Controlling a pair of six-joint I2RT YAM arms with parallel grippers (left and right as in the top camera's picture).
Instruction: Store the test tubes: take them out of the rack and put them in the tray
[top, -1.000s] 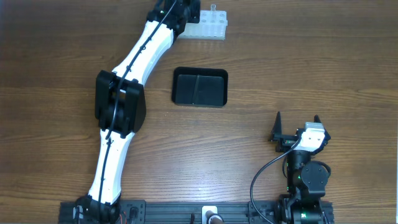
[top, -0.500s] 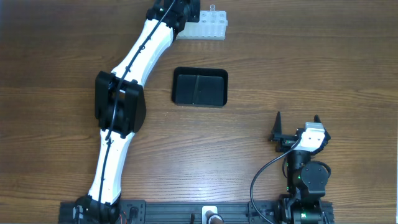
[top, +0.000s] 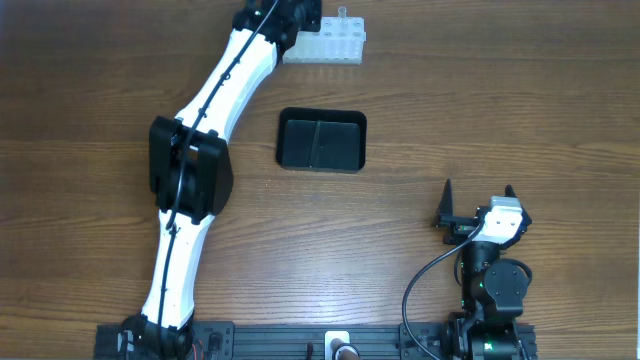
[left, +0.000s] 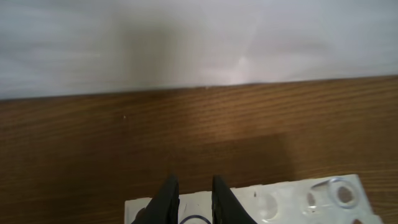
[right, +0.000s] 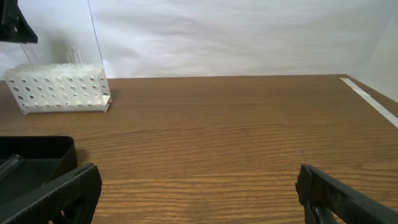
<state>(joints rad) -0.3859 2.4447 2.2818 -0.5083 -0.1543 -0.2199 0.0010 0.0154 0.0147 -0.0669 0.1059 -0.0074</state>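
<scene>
The white test tube rack (top: 330, 46) stands at the table's far edge, with one clear tube (top: 342, 12) upright near its right end. My left gripper (top: 304, 18) sits over the rack's left end. Its fingers (left: 168, 194) stand close together over the rack (left: 298, 199), shut around the rim of a test tube (left: 193, 219). The black tray (top: 322, 140) lies mid-table, and a clear tube (right: 9, 163) lies inside it. My right gripper (top: 478, 192) is open and empty near its base, far from the rack (right: 59, 87) and the tray (right: 34, 155).
The left arm (top: 190, 170) stretches diagonally across the left half of the wooden table. A white wall (left: 199, 37) rises just behind the rack. Bare wood lies to the right of the tray and the rack.
The left arm has risen slightly at the rack, and the rack has stayed in place. The right arm has not moved.
</scene>
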